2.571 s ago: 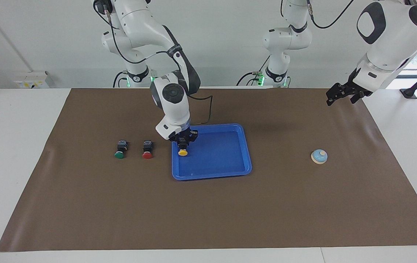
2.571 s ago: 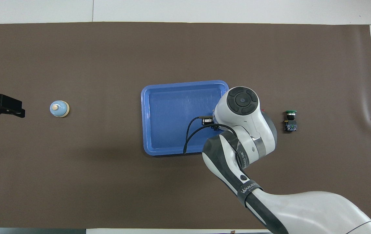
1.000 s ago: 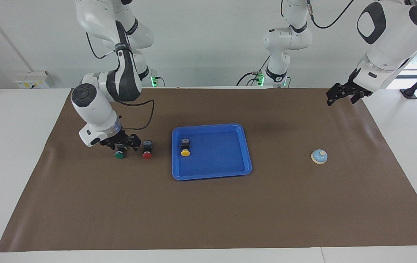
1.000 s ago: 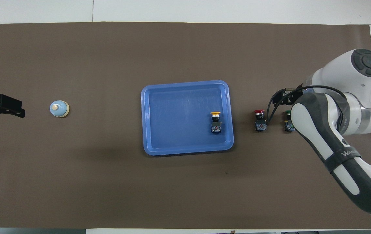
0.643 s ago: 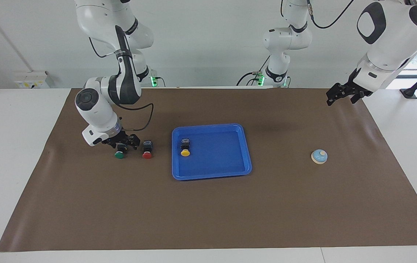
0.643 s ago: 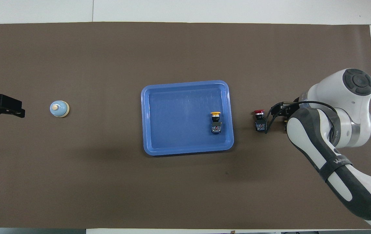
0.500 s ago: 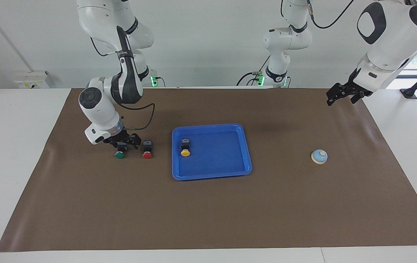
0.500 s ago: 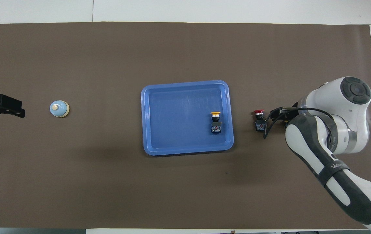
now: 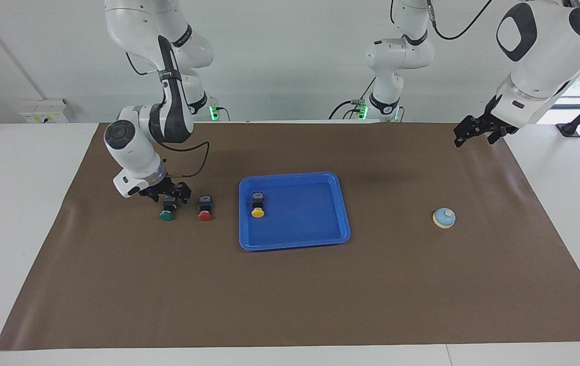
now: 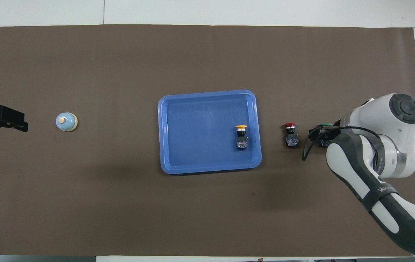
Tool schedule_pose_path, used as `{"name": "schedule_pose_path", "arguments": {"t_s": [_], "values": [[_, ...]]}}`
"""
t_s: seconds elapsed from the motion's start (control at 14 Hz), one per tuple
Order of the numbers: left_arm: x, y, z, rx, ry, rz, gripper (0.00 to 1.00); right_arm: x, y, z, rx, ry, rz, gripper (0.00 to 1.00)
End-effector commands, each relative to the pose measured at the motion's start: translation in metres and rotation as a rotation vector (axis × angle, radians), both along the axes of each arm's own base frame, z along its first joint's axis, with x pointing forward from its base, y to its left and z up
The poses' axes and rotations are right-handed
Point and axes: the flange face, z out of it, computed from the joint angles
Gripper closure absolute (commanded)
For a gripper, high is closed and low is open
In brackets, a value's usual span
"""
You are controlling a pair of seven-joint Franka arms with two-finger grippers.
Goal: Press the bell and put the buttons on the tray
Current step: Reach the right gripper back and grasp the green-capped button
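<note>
The blue tray lies mid-table with the yellow button on its side inside, near the rim toward the right arm's end. The red button and the green button lie on the mat beside the tray. My right gripper is low over the green button's black body, open, a finger on each side. The light blue bell stands toward the left arm's end. My left gripper waits raised and open beside the bell, holding nothing.
A brown mat covers most of the white table. The left arm's white base stands at the robots' edge, off the mat. Bare mat lies between tray and bell.
The right gripper let go of the yellow button in the tray and moved over to the green button, where it has been settling for the last second. The left arm has not moved.
</note>
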Motion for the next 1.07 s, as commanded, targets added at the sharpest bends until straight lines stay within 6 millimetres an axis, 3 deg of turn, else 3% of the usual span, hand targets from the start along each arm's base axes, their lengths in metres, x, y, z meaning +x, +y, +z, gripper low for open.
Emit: {"name": "schedule_pose_path", "arguments": {"t_s": [0.0, 0.14, 0.36, 0.5, 0.57, 0.64, 0.86, 0.93, 1.0], "values": [[-0.006, 0.001, 0.004, -0.01, -0.008, -0.001, 0.0, -0.017, -0.011, -0.004, 0.0, -0.032, 0.021, 0.0], [-0.006, 0.001, 0.004, -0.01, -0.008, -0.001, 0.0, -0.023, -0.015, -0.01, -0.001, -0.038, 0.015, 0.09], [-0.006, 0.001, 0.004, -0.01, -0.008, -0.001, 0.0, -0.024, -0.019, -0.012, 0.002, -0.038, 0.041, 0.48], [-0.006, 0.001, 0.004, -0.01, -0.008, -0.001, 0.0, -0.022, -0.018, -0.01, 0.001, -0.044, 0.035, 0.84], [-0.006, 0.001, 0.004, -0.01, -0.008, -0.001, 0.0, -0.018, -0.018, -0.008, 0.001, -0.05, 0.035, 0.94], [-0.006, 0.001, 0.004, -0.01, -0.008, -0.001, 0.0, -0.009, -0.017, -0.001, 0.0, -0.066, 0.036, 1.0], [-0.006, 0.001, 0.004, -0.01, -0.008, -0.001, 0.0, 0.021, -0.001, 0.027, 0.006, -0.085, 0.066, 1.0], [-0.006, 0.001, 0.004, -0.01, -0.008, -0.001, 0.0, 0.03, 0.017, 0.035, 0.011, -0.085, 0.094, 1.0], [-0.006, 0.001, 0.004, -0.01, -0.008, -0.001, 0.0, 0.037, 0.053, 0.045, 0.018, -0.099, 0.131, 1.0]]}}
